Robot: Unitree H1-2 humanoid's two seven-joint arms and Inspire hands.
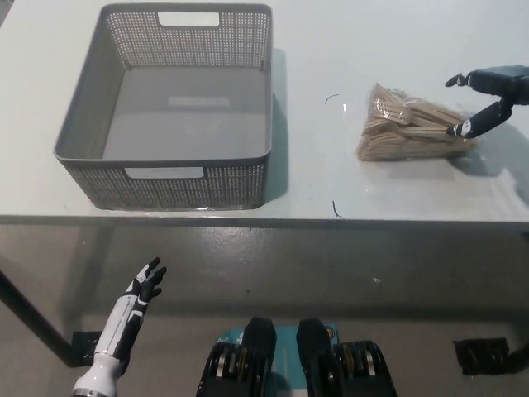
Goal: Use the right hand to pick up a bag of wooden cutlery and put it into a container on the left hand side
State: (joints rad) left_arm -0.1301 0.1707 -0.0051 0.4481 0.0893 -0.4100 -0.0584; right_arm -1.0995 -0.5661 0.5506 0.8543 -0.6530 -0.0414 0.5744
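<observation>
Table [331, 190]: pale grey top that fills the upper half of the view. Its near edge runs straight across the middle, with dark floor below it.

Container [231, 186]: grey perforated plastic basket, rectangular, standing upright on the left part of the table. There is a cut-out handle slot in its near wall and another in its far wall. The inside shows only a bare floor.

Bag of wooden cutlery [409, 128]: clear packet of light wooden pieces, lying flat on the right part of the table, well apart from the container. It is fanned, narrow at the right end and broader at the left.

Right hand [489, 89]: black, entering from the right edge, just beside the bag's right end. Its fingers are spread and hold nothing. One fingertip [457, 130] is at the bag's right tip, but contact cannot be told. Another reaches out on the far side of the bag.

Left hand [142, 285]: white with dark fingers, resting low at the near left, below the table edge. Its fingers are apart and it is empty.

Marks [332, 98]: thin dark squiggles on the table between container and bag.
</observation>
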